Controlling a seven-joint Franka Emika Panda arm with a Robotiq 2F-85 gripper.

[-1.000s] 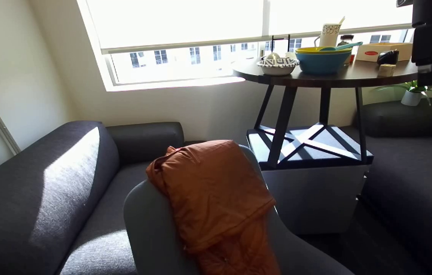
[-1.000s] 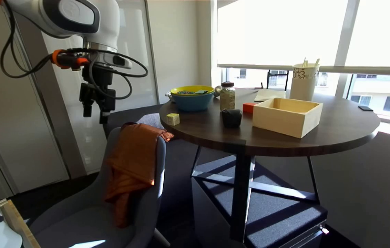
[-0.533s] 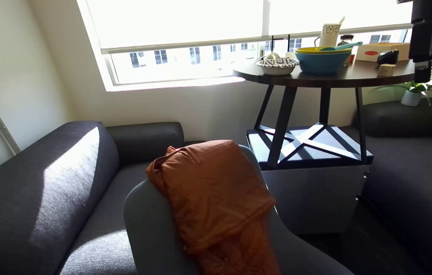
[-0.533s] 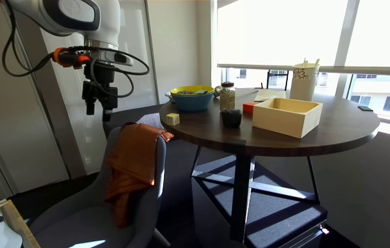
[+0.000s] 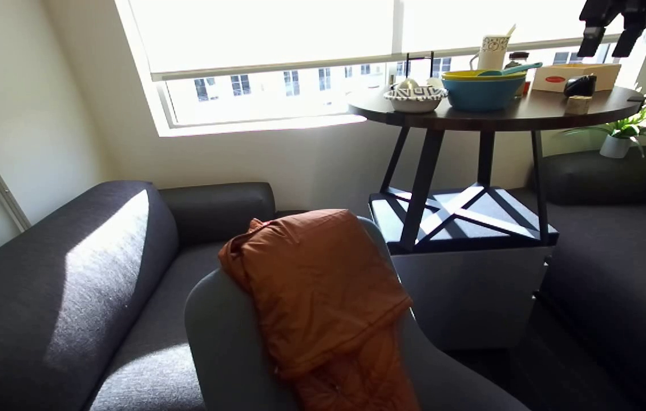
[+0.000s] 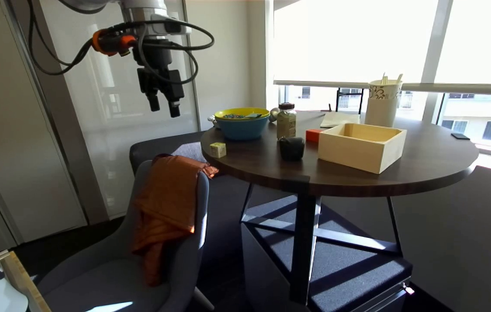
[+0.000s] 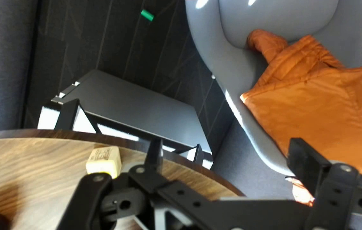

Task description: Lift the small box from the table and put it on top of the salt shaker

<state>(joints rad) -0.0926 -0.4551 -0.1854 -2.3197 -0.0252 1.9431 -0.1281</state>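
While the small yellowish box [image 6: 218,150] rests near the edge of the table [image 6: 341,174], the claw [image 6: 165,111] hangs higher, jaws apart.

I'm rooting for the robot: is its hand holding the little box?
No, the little box sits on the table, apart from the open hand.
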